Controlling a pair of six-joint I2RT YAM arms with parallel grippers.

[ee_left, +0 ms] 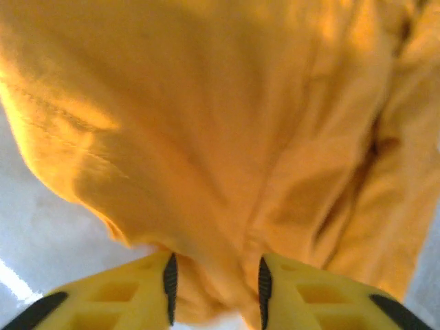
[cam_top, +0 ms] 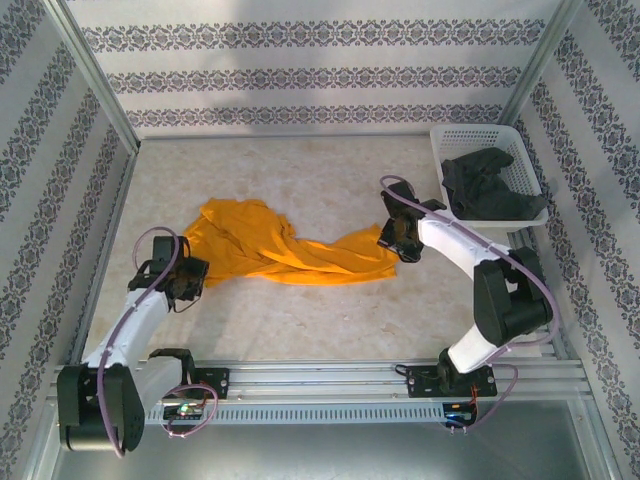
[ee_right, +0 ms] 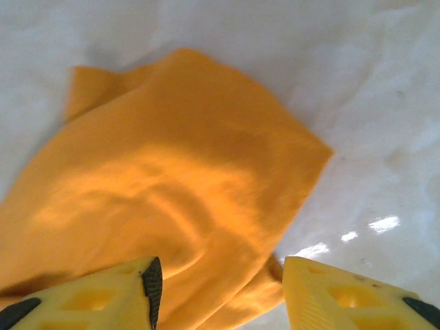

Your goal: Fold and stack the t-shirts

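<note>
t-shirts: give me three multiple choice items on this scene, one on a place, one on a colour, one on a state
1. Where is the dark grey t-shirt?
A in the white lattice basket
B draped over the right arm
C under the left arm

2. What colour is the t-shirt lying on the table?
A blue
B orange-yellow
C white

3. What state is the orange-yellow t-shirt in?
A neatly folded
B stacked on the grey one
C unfolded and rumpled

Answers:
1 A, it lies heaped inside the basket.
2 B, the top and wrist views both show orange-yellow cloth.
3 C, it sprawls twisted and creased across the table.
</note>
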